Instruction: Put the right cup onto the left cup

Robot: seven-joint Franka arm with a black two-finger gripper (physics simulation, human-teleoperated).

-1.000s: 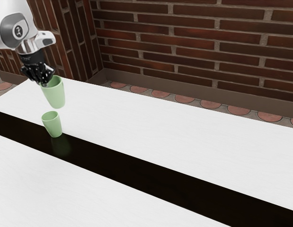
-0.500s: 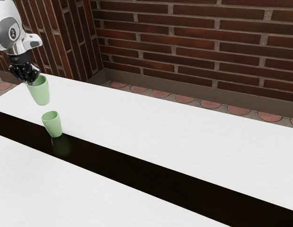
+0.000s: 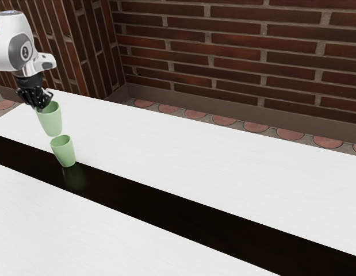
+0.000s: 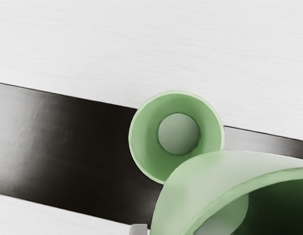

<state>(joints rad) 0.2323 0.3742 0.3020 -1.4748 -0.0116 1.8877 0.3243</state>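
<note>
In the exterior view my gripper (image 3: 42, 106) is at the upper left, shut on the rim of a light green cup (image 3: 50, 121). That cup hangs upright with a slight tilt, its base close above and a little to the left of the rim of the other green cup (image 3: 64, 152) in the picture. This second cup stands upright on the dark strip. From the wrist view, the standing cup (image 4: 141, 139) shows its open mouth and round inner bottom, partly covered by the large held cup (image 4: 185, 183) in front.
A white table (image 3: 183, 144) with a glossy dark strip (image 3: 166, 198) running lengthwise lies under both cups. Behind it rises a brick wall (image 3: 235, 52), with a brick pillar (image 3: 88, 46) near the arm.
My gripper and the held cup first moved toward the exterior view's left, then came down and slightly back toward its right. The standing cup has stayed put.
</note>
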